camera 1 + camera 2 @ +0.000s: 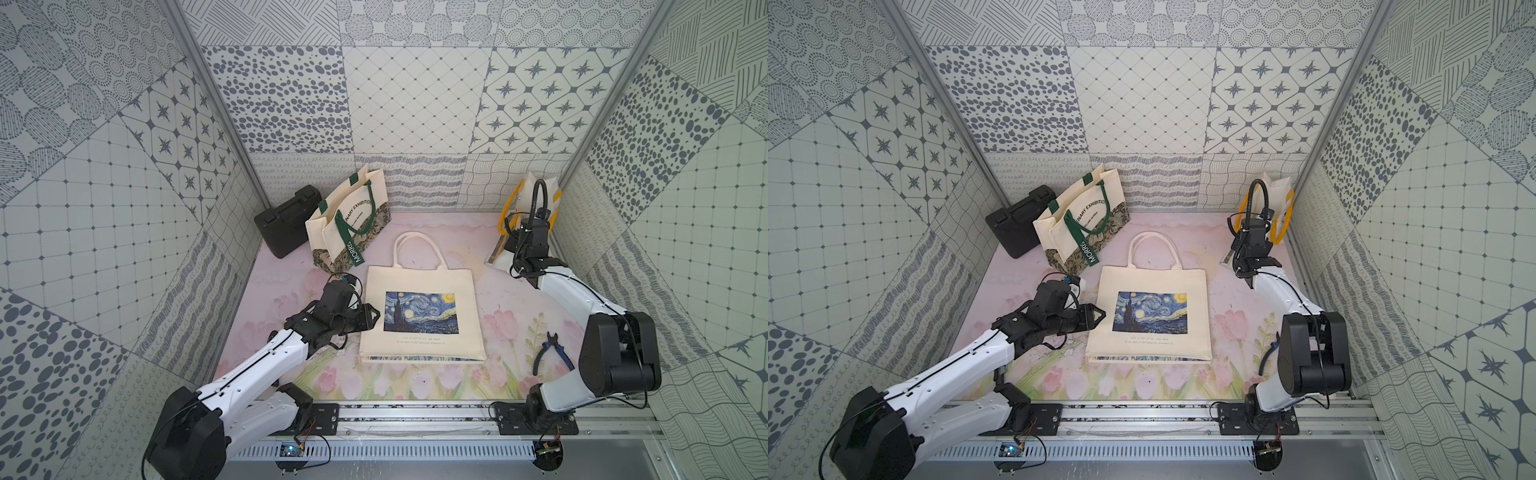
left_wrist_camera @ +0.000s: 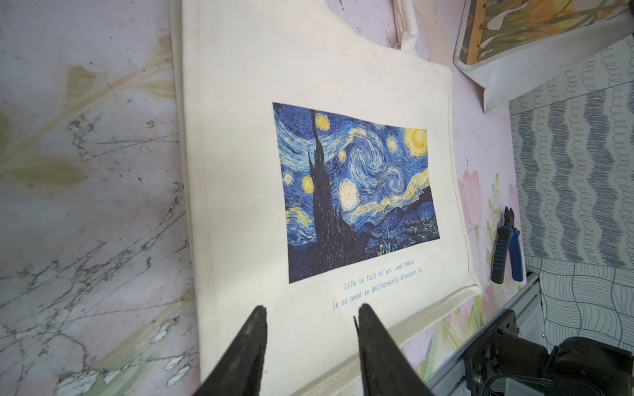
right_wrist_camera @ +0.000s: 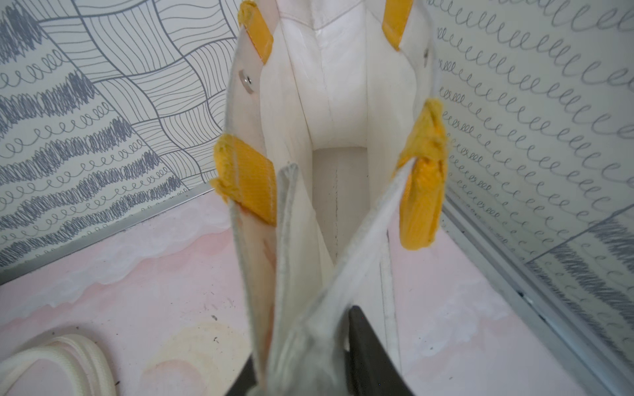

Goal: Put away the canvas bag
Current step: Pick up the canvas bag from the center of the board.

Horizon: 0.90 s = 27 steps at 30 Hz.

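Rim of yellow-handled bag [image 3: 336,103] pinched in right claw [image 3: 302,343], probably to hold it open; canvas bag [image 2: 240,137] lies just under open left claw [image 2: 312,307].

In a top view, the canvas bag [image 1: 422,316] lies flat at centre frame on the table [image 1: 498,299]. A standing tote [image 1: 345,220] sits upper left, with a case [image 1: 282,220] left of it. A corner bag [image 1: 527,183] stands upper right, and pliers [image 1: 555,351] lie lower right.

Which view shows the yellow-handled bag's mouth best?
Right wrist: it looks straight into the yellow-handled bag, near rim pinched in the right gripper. In both top views the right arm covers most of it; left wrist catches only a printed corner.
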Each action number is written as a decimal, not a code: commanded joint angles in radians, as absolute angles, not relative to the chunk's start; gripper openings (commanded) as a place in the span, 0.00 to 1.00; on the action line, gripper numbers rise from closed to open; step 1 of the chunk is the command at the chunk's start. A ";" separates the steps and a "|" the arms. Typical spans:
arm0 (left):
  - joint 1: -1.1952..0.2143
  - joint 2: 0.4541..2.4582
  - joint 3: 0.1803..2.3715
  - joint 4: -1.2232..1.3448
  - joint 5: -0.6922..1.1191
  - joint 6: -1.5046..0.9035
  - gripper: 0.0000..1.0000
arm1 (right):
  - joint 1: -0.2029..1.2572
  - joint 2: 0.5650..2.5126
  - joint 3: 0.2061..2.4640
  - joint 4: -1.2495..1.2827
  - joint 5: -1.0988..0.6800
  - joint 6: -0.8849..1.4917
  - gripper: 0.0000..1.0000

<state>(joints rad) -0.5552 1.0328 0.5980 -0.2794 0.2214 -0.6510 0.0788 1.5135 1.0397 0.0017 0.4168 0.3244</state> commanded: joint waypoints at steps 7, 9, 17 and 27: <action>-0.552 1.014 0.612 -0.311 0.227 -0.650 0.45 | 0.089 1.463 1.080 0.018 0.466 0.243 0.00; -0.552 1.000 0.617 -0.331 0.227 -0.646 0.45 | 0.092 1.457 1.081 -0.003 0.466 0.252 0.00; -0.562 1.007 0.659 -0.362 0.268 -0.617 0.45 | 0.251 1.338 1.203 -0.224 0.569 0.234 0.00; -0.635 1.059 0.736 -0.292 0.275 -0.606 0.45 | 0.327 1.241 1.348 -0.553 0.337 0.494 0.00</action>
